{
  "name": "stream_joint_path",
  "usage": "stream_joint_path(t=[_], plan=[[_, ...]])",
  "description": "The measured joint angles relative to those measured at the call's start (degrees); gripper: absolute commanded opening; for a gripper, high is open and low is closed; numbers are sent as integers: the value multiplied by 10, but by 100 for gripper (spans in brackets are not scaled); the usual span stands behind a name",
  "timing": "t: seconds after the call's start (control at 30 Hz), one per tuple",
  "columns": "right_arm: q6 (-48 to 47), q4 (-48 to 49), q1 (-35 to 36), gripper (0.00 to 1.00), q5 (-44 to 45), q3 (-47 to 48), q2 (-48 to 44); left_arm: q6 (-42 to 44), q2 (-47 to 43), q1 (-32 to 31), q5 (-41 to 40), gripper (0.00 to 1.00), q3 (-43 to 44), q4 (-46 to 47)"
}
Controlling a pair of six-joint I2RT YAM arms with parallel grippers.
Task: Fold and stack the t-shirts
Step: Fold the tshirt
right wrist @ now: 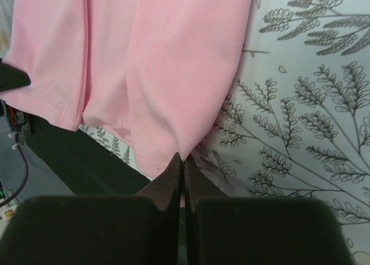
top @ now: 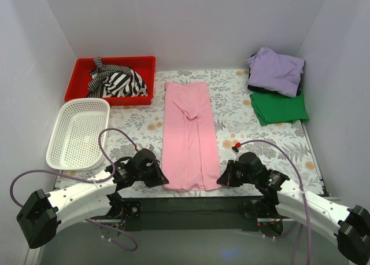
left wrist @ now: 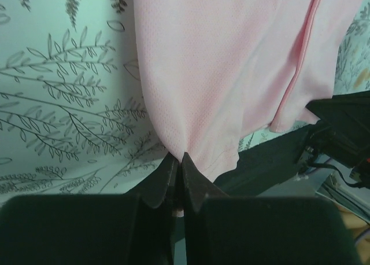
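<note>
The light pink t-shirt (top: 188, 135) lies as a long narrow strip down the middle of the table, sleeves folded in. My left gripper (top: 163, 180) is shut on its near left corner; the wrist view shows the pink fabric (left wrist: 231, 62) pinched between the fingertips (left wrist: 178, 159). My right gripper (top: 221, 180) is shut on the near right corner, with the pink fabric (right wrist: 144, 62) pinched at the tips (right wrist: 182, 158). A lavender t-shirt (top: 276, 70) lies crumpled on a folded green t-shirt (top: 279, 107) at the far right.
A red bin (top: 81, 94) with striped black-and-white cloth (top: 118, 83) stands at the far left. A white mesh basket (top: 63, 149) sits near left. The table's dark near edge (top: 191, 204) runs just to the near side of the grippers. White walls enclose the table.
</note>
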Motion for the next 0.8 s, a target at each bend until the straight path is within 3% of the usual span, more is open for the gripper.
stream_joint_path(t=[0.17, 0.3, 0.53, 0.8], plan=[[10, -51, 34, 1, 14, 22, -35, -11, -10, -22, 15, 0, 6, -38], [-8, -76, 39, 1, 33, 80, -20, -7, 4, -25, -13, 0, 63, -87], [-74, -80, 39, 6, 95, 206, 54, 18, 63, -25, -105, 0, 209, -132], [-161, -81, 25, 7, 139, 310, 195, 48, 184, -15, -181, 1, 299, -161]])
